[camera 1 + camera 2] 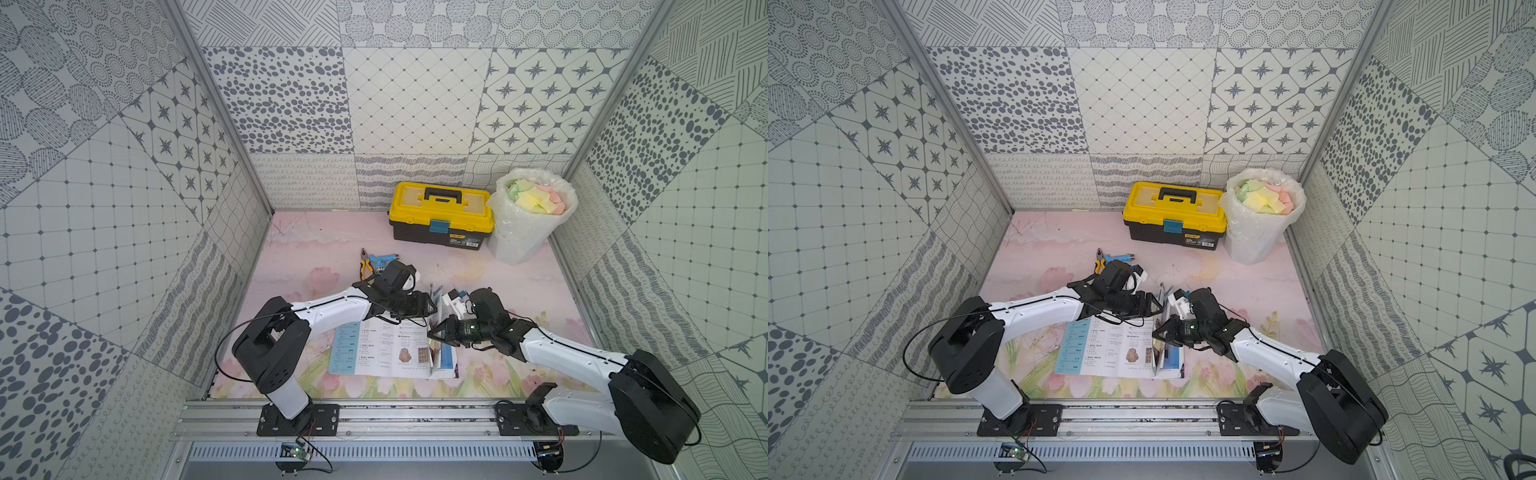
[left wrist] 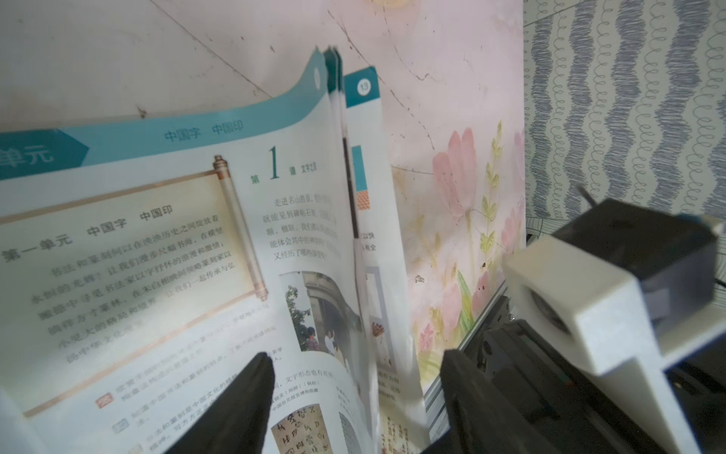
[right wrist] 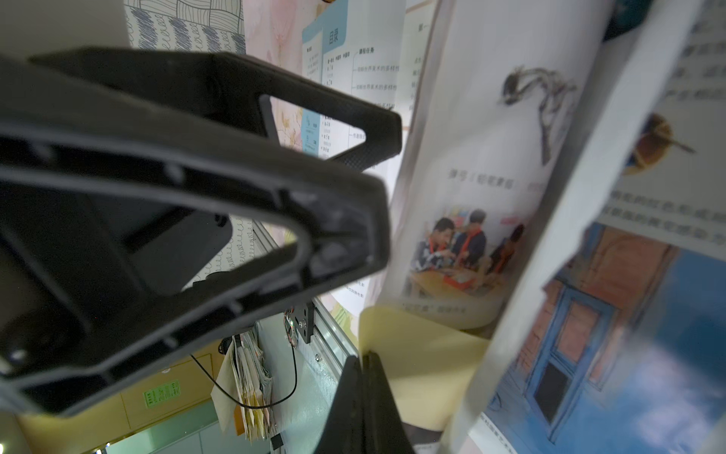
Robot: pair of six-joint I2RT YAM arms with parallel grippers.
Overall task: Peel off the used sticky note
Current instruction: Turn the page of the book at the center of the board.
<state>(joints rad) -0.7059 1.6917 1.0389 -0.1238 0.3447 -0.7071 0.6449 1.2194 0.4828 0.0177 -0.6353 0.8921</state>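
**A:** Where is the sticky note?

**B:** The yellow sticky note shows only in the right wrist view. It sits low among the raised pages of the book, against a page with a photo of people at a table. I cannot find it in the top views.

**A:** Does anything hold it?

**B:** The right end effector is closed to a thin seam. The note's near edge runs into that seam, so it is pinched by that edge.

**A:** And the left one?

**B:** The left end effector is spread wide. In its wrist view the upright sheaf of pages stands between the two fingers. I cannot tell whether either finger touches paper.

**A:** How does the book lie?

**B:** It lies open on the bench, near the front rail and between the two arms. Its left pages lie flat. The right-hand pages stand almost on edge, and the two end effectors meet there, tip toward tip.

**A:** What else is on the bench?

**B:** At the back stands a yellow toolbox with its lid shut. Just beside it is a white bin lined with a bag and full of pastel paper squares. Pliers and a blue-handled tool lie just behind the left arm's wrist.
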